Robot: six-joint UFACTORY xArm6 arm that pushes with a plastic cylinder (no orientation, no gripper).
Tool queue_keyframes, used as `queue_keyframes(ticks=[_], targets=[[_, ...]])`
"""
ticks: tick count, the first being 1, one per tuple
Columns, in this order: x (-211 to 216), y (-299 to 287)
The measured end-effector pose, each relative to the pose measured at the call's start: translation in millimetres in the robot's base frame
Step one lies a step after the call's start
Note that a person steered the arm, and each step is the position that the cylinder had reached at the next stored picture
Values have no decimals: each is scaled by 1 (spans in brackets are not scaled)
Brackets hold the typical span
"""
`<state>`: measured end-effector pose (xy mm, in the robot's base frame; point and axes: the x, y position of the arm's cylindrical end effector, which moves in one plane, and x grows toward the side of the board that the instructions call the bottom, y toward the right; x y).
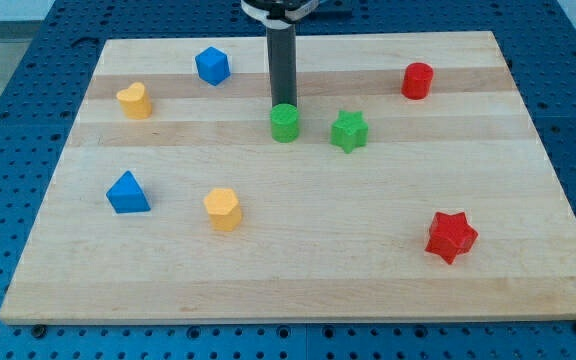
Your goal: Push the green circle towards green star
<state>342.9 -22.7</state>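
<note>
On the wooden board point(298, 250), my tip point(284, 106) touches the green circle point(285, 123) from the view's top, green star point(349, 131) near.

Blocks on a wooden board

The wooden board point(298, 290) lies on a blue table with little holes point(8, 60). From the red star point(452, 236) near the board's lower right, the red round block point(418, 80) is far up by the top edge. A yellow block point(223, 209) sits well to the star's left, and the blue triangle block point(128, 193) is farther left. Another yellow block point(135, 100) and a blue block point(212, 65) sit up at the far top left.
</note>
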Motion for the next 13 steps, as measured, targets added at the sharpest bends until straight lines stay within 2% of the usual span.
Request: queue_keyframes(ticks=[2, 3, 5, 6, 9, 13], targets=[[-6, 10], [-19, -11], [-10, -35], [4, -33], [4, -5], [4, 4]])
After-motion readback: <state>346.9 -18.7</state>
